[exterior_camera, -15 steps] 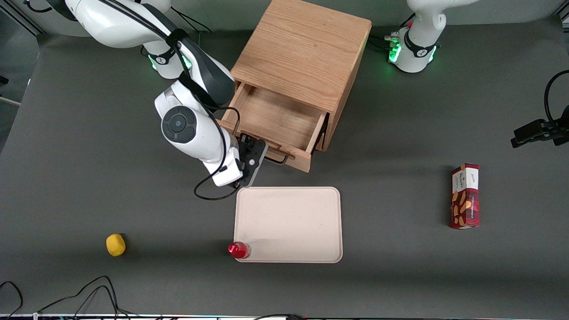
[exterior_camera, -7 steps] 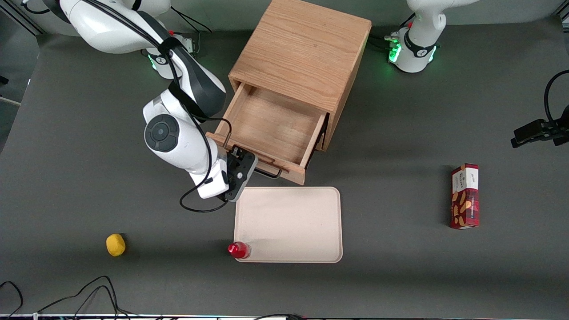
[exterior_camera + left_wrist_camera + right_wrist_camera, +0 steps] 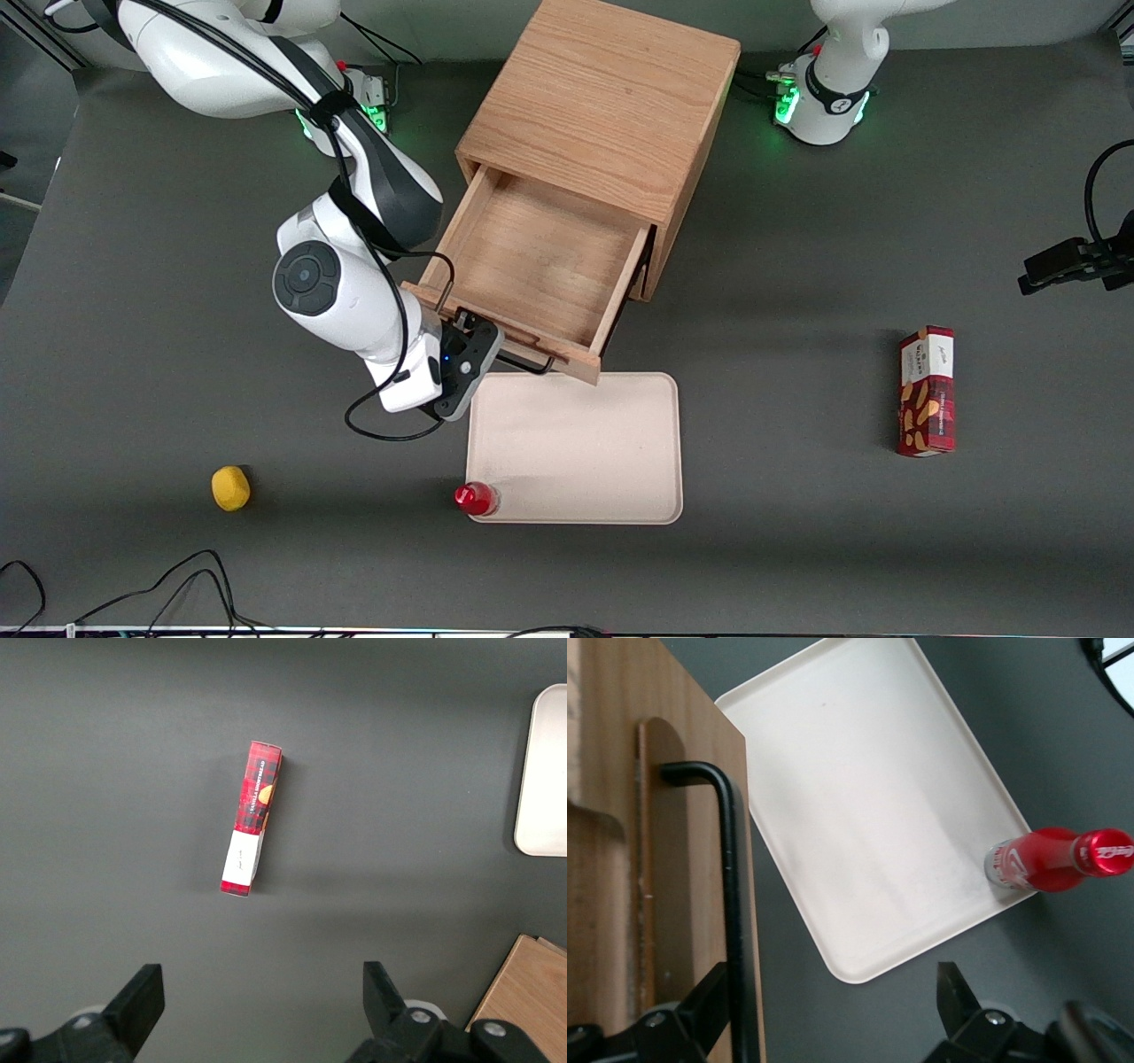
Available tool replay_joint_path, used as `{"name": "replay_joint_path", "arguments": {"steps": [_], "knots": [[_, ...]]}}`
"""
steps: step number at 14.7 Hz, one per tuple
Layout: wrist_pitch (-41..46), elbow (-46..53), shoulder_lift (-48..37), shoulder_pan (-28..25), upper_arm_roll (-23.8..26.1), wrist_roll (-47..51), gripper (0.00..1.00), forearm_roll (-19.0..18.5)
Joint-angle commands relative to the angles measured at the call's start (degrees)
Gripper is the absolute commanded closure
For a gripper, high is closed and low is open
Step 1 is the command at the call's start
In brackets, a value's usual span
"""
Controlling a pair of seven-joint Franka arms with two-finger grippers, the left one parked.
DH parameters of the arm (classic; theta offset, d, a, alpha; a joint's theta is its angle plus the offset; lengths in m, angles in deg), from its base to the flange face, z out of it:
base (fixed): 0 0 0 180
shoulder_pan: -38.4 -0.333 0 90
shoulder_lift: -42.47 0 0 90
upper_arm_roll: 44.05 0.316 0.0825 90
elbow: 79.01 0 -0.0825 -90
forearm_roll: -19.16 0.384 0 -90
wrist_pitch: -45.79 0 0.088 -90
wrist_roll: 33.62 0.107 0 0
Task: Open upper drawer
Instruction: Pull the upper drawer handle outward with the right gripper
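The upper drawer (image 3: 540,266) of the oak cabinet (image 3: 602,97) is pulled far out, and its plain wood inside shows bare. Its front edge nearly reaches the tray. My right gripper (image 3: 474,350) is at the drawer front, on the end toward the working arm. In the right wrist view the gripper (image 3: 833,992) is open with its fingers wide apart. The black wire handle (image 3: 729,868) runs between them, close against one finger (image 3: 700,1001). The drawer front (image 3: 620,815) lies beside it. The lower drawer is hidden under the upper one.
A cream tray (image 3: 576,447) lies just in front of the drawer, with a red bottle (image 3: 476,498) at its near corner. A yellow lemon (image 3: 230,488) lies toward the working arm's end. A red cracker box (image 3: 927,391) lies toward the parked arm's end.
The drawer has slid farther out of the cabinet toward the front camera. My right gripper moved with its handle, closer to the tray.
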Motion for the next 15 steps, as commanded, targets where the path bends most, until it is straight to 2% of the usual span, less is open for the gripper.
{"name": "replay_joint_path", "arguments": {"steps": [1,11,15], "knots": [[-1.07,2.31,1.92,0.44,0.14,-1.56,0.00,-0.81],[-2.48,2.75,1.75,0.44,-0.56,-1.30,0.00,-0.19],[-2.66,2.75,-1.41,0.53,-0.82,-0.77,0.00,-0.37]]}}
